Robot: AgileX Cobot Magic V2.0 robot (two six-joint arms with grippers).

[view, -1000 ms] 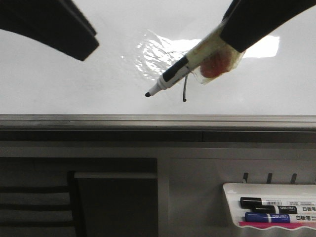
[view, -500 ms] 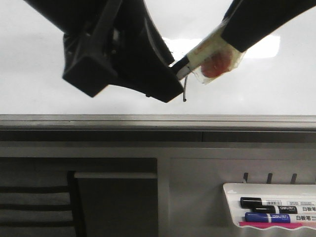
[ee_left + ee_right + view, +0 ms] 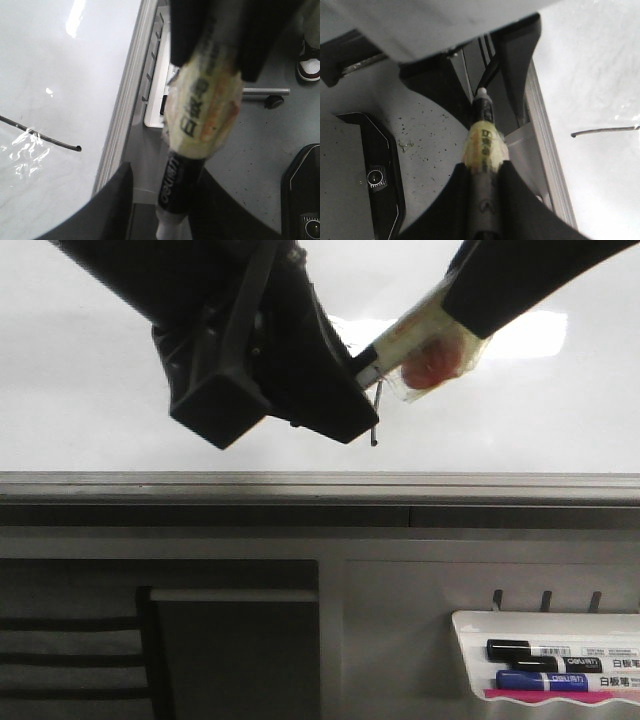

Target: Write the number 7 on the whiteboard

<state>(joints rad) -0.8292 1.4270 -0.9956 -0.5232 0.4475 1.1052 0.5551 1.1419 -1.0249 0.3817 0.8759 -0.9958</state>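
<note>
The whiteboard [image 3: 90, 410] is glossy white with a grey frame edge [image 3: 300, 483]. Of the number 7, only the end of the downstroke and its dot [image 3: 374, 435] show below my left gripper; the stroke also shows in the left wrist view [image 3: 45, 138] and the right wrist view [image 3: 602, 131]. My right gripper [image 3: 455, 305] is shut on a tape-wrapped black marker [image 3: 405, 340], seen again in the right wrist view [image 3: 483, 137]. My left gripper [image 3: 352, 390] is open, its jaws either side of the marker's front end [image 3: 175, 185], hiding the tip.
A small white marker tray [image 3: 470, 625] hangs below the board at the lower right with two black markers [image 3: 540, 650] and a blue marker [image 3: 545, 681] in it. A dark cabinet panel [image 3: 235, 660] is at the lower left. Grey floor [image 3: 420, 130] lies below.
My left gripper has come in from the upper left and now covers the marker's tip and most of the 7. The right gripper with the marker has risen slightly.
</note>
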